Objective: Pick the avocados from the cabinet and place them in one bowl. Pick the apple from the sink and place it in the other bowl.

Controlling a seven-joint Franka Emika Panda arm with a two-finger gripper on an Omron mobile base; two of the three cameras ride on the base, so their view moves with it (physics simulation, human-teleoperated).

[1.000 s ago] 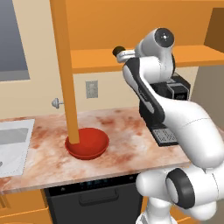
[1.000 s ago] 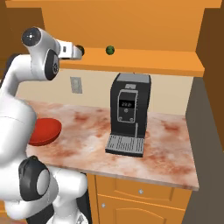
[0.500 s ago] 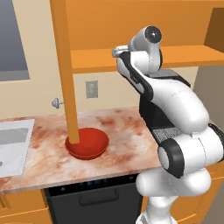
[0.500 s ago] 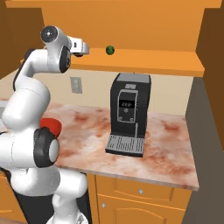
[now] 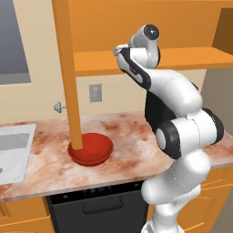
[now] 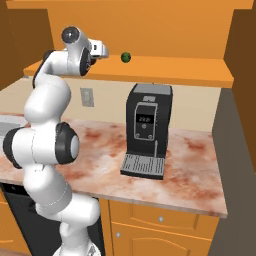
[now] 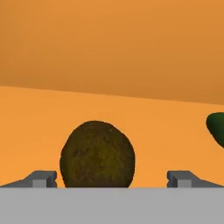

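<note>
An olive-brown avocado (image 7: 97, 155) lies on the orange cabinet shelf (image 7: 131, 118), right in front of my open gripper (image 7: 112, 180), between the lines of its two fingertips (image 7: 43, 178). A darker green avocado (image 7: 217, 127) sits further along the shelf, also seen as a small dark ball (image 6: 126, 57) just beyond the gripper (image 6: 103, 50). The hand (image 5: 120, 50) is raised to shelf height. The red bowl (image 5: 91, 149) rests on the counter by the tall door panel (image 5: 67, 68). A corner of the sink (image 5: 13, 148) is at the left. The apple and the other bowl are out of view.
A black coffee machine (image 6: 146, 131) stands on the marble counter (image 6: 190, 165) under the shelf. A wall outlet (image 5: 95, 93) is on the back wall, and a small knob (image 5: 58, 107) is on the tall door panel. A dark dishwasher front (image 5: 95, 207) sits below the counter.
The arm has straightened up and pushed the hand further along the shelf toward the avocados. The jaws have stayed open, and the avocados and the bowl have not moved.
</note>
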